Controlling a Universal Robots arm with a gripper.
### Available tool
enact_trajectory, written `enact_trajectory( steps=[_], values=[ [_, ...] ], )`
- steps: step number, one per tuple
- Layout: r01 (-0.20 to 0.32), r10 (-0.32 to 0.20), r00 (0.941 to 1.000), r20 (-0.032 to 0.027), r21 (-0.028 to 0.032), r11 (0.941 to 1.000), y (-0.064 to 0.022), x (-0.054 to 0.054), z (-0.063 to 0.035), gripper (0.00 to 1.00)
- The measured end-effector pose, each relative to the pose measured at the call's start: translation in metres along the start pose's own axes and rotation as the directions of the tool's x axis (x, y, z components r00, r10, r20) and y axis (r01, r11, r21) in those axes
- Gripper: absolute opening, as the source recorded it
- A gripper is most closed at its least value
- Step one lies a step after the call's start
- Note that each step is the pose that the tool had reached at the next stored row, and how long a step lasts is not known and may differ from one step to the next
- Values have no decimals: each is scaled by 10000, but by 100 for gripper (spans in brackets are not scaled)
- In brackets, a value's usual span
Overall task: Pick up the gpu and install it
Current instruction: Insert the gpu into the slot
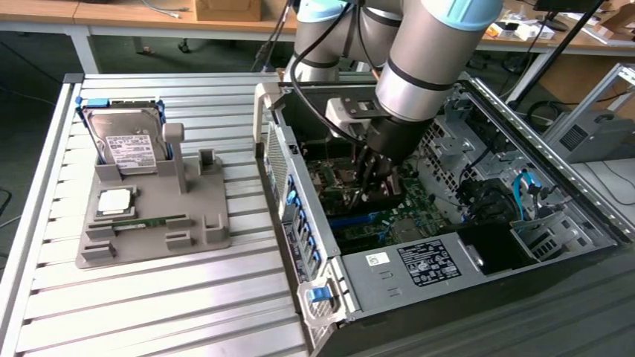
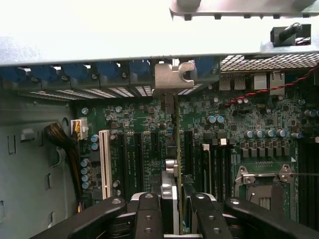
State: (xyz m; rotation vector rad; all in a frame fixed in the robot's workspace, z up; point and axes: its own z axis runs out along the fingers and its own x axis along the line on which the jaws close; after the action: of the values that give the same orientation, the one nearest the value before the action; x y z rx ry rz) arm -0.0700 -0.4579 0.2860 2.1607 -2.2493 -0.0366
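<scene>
The gpu (image 2: 177, 144) is seen edge-on in the wrist view as a thin upright card. Its silvery end bracket (image 2: 172, 75) sits against the case's rear slot wall. My gripper (image 2: 177, 204) is shut on the card, with a black finger (image 2: 148, 214) on either side of it. The card's lower edge stands over the dark expansion slots of the green motherboard (image 2: 234, 119); I cannot tell whether it is seated. In the exterior view my gripper (image 1: 380, 186) reaches down into the open computer case (image 1: 297, 171), just above the motherboard.
A grey fixture tray (image 1: 149, 238) at the exterior view's left holds a silver hard drive (image 1: 124, 145), a processor chip (image 1: 114, 201) and a green memory stick (image 1: 149, 222). Inside the case are a power supply (image 1: 427, 260), a white slot (image 2: 105, 162), a processor socket (image 2: 264, 191) and a cable bundle (image 2: 60, 139).
</scene>
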Motion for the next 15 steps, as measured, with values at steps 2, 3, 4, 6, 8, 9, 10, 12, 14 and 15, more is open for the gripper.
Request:
enact_trajectory(
  steps=[2,3,4,6,8,9,10,12,14,15],
  values=[
    [1,-1,10000,1,0,10000,0,-1,7,27],
    [0,0,10000,1,0,10000,0,-1,10,27],
    [-2,2,10000,1,0,10000,0,-4,14,27],
    [-8,8,10000,4,1,10000,0,-11,22,27],
    [-11,11,10000,2,1,10000,0,-14,27,27],
    [-11,11,10000,1,0,10000,0,-14,31,27],
    [-12,12,10000,2,1,10000,0,-15,37,27],
    [-11,11,10000,2,0,10000,0,-14,50,27],
    [-12,12,10000,2,1,10000,2,-14,67,27],
    [-13,13,10000,2,1,10000,5,-14,73,27]
  ],
)
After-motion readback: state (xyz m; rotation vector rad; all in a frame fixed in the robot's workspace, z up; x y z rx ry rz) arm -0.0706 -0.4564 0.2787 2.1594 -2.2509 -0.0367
